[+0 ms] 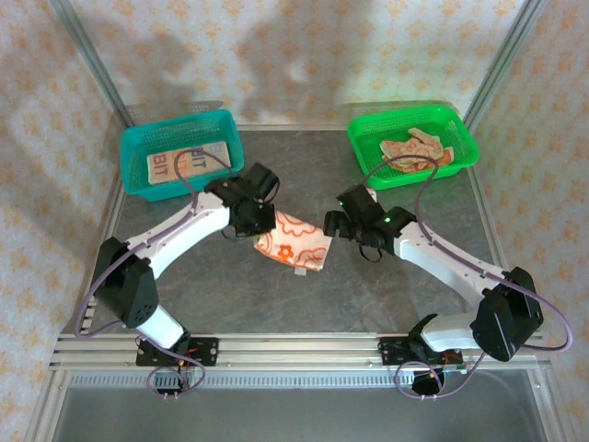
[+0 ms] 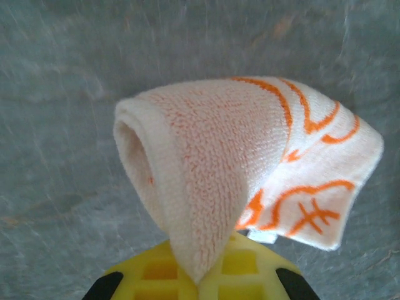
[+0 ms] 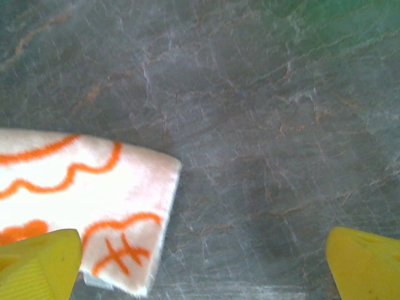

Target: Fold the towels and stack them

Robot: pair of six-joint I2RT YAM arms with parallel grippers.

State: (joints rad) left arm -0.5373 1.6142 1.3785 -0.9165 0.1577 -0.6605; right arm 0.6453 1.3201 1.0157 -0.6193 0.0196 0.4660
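A cream towel (image 1: 293, 241) with orange flower outlines lies folded in the middle of the table. My left gripper (image 1: 260, 224) is shut on its left corner, which is lifted and curled over. In the left wrist view the towel (image 2: 212, 156) rises in a fold out of the pinched yellow fingers of the left gripper (image 2: 200, 275). My right gripper (image 1: 333, 226) stands open just right of the towel. In the right wrist view the towel's corner (image 3: 81, 194) lies by the left finger (image 3: 37, 265), and bare table sits between the fingers of the right gripper (image 3: 203, 265).
A teal basket (image 1: 175, 132) at the back left holds a flat folded towel with orange lettering (image 1: 189, 166). A green basket (image 1: 405, 112) at the back right holds a crumpled orange-and-cream towel (image 1: 419, 147). Metal frame posts rise at the table's back corners.
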